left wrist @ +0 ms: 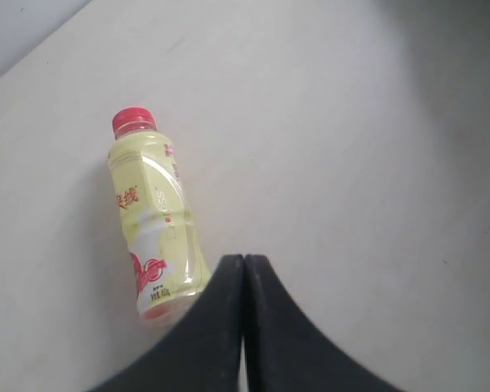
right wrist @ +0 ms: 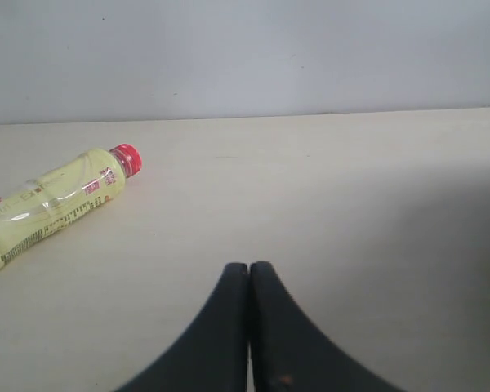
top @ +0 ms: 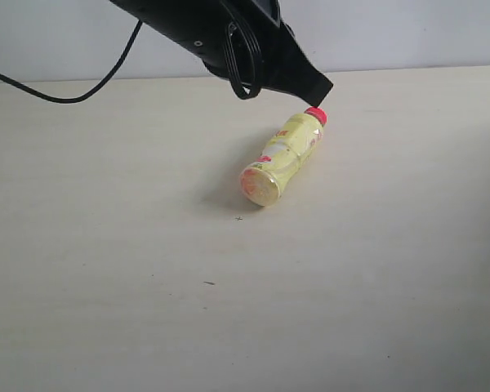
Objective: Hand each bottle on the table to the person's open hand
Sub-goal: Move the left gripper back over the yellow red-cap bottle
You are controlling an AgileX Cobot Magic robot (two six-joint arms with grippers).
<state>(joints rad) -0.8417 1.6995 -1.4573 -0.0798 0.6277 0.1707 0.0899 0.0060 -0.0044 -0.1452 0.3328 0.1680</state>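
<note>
A yellow plastic bottle with a red cap [top: 282, 157] lies sideways on the pale beige tabletop [top: 106, 245], cap toward one o'clock. The black left gripper [top: 322, 88] hangs at the cap's twelve o'clock, jaws pressed together, empty; the black right gripper [right wrist: 249, 268] is closed too.

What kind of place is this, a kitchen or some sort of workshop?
Probably a robot test bench, not a kitchen: a bare beige table against a plain wall, a black robot arm with a trailing cable, and one yellow bottle lying on its side.
</note>
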